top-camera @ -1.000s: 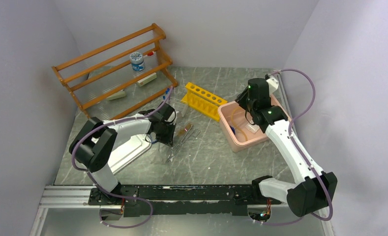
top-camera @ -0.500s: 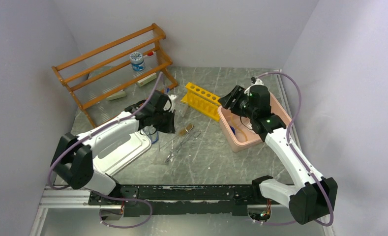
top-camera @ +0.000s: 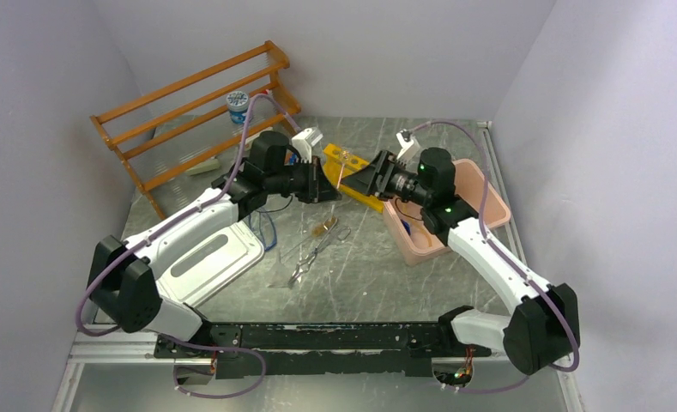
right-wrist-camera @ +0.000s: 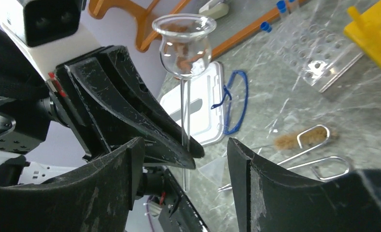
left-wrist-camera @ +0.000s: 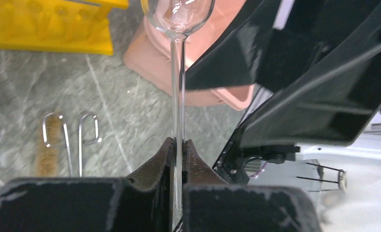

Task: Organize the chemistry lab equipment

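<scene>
My left gripper [top-camera: 328,184] is shut on the thin stem of a clear glass funnel tube [left-wrist-camera: 177,96] and holds it above the table, its round bulb [right-wrist-camera: 185,46] pointing away from the fingers. My right gripper [top-camera: 365,178] is open and faces the left one. Its two black fingers [left-wrist-camera: 323,106] stand just short of the stem without touching it. In the right wrist view the stem [right-wrist-camera: 186,116] runs down just beyond my open right gripper [right-wrist-camera: 186,150]. Metal tweezers [top-camera: 311,254] and a tan brush [top-camera: 324,227] lie on the table below. A blue cord loop [top-camera: 267,228] lies beside the white tray.
A yellow tube rack [top-camera: 339,154] stands right behind the two grippers. A pink tub [top-camera: 476,202] is at the right. A white tray [top-camera: 199,259] lies front left. The wooden shelf rack [top-camera: 189,112] with a small jar [top-camera: 238,104] is at the back left.
My left gripper has risen and moved right toward the yellow rack. My right gripper has left the pink tub and swung left to face it, fingers just short of the glass stem.
</scene>
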You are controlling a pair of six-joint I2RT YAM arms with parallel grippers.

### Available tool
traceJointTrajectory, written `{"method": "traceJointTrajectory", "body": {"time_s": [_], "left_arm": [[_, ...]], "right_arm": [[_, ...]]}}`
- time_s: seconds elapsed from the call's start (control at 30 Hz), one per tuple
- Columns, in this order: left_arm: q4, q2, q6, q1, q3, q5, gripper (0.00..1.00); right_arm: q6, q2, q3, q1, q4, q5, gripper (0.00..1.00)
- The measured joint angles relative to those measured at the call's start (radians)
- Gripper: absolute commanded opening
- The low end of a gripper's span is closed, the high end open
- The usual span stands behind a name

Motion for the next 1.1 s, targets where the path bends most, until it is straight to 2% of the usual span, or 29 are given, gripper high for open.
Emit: {"method": "traceJointTrajectory", "body": {"time_s": [0.27,0.43,0.57,0.63,0.67,0.77,0.83,0.93,1.1], "left_arm": [[0.104,0.051,-0.063,0.0,0.015,0.088,0.05],[0.13,0.062,-0.07,0.0,0.015,0.105,0.05],[0.135,0.077,-0.075,0.0,0.015,0.106,0.05],[0.134,0.083,-0.075,0.0,0.015,0.104,0.14],[0.134,0.085,-0.075,0.0,0.015,0.102,0.24],[0.134,0.088,-0.072,0.0,0.017,0.096,0.53],[0.133,0.088,-0.067,-0.002,0.02,0.09,0.62],[0.124,0.086,-0.055,-0.002,0.031,0.065,0.66],[0.087,0.053,0.009,-0.002,0.034,-0.014,0.66]], "right_arm": [[0.049,0.056,0.016,0.036,0.019,0.051,0.45],[0.063,0.079,0.029,0.036,0.019,0.087,0.36],[0.069,0.104,0.042,0.037,0.026,0.091,0.18],[0.07,0.117,0.051,0.038,0.027,0.089,0.08],[0.071,0.122,0.056,0.039,0.027,0.087,0.05],[0.066,0.125,0.061,0.04,0.016,0.102,0.02],[0.06,0.124,0.067,0.04,0.001,0.125,0.02],[0.039,0.113,0.093,0.035,-0.059,0.193,0.0],[0.005,0.022,0.147,-0.047,-0.225,0.353,0.0]]}}
